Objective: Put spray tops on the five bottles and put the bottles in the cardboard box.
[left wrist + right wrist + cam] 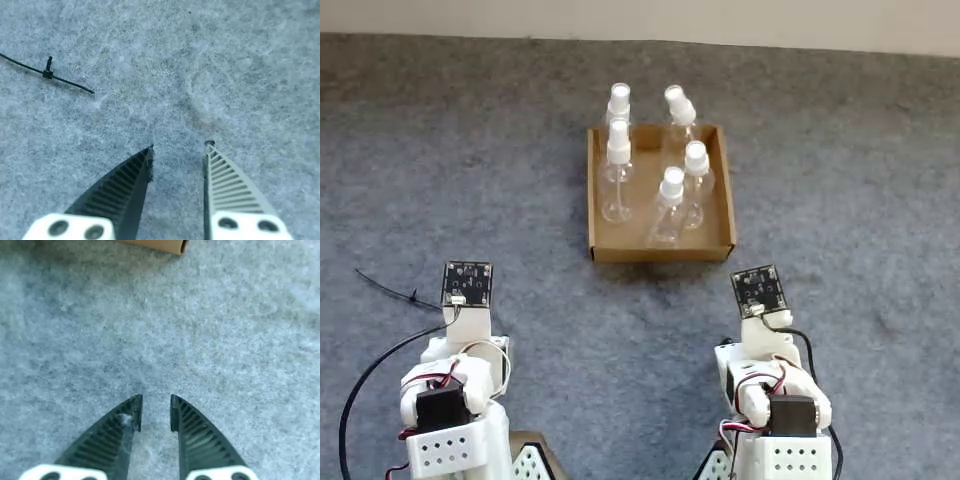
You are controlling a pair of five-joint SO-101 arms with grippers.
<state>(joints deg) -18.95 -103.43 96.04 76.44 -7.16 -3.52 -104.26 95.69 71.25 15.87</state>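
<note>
Five capped bottles (617, 190) are seen standing in the cardboard box (660, 252), with both arms drawn back.
From the high view, white spray tops (672, 183) are seen on all five, and the box is set on the grey carpet (860, 200), ahead of both arms. In the left wrist view, the left gripper (178, 146) is held partly open over carpet, empty, near a black cable tie (47, 74). In the right wrist view, the right gripper (156, 399) is parted narrowly, empty, with a box corner (160, 245) beyond.
</note>
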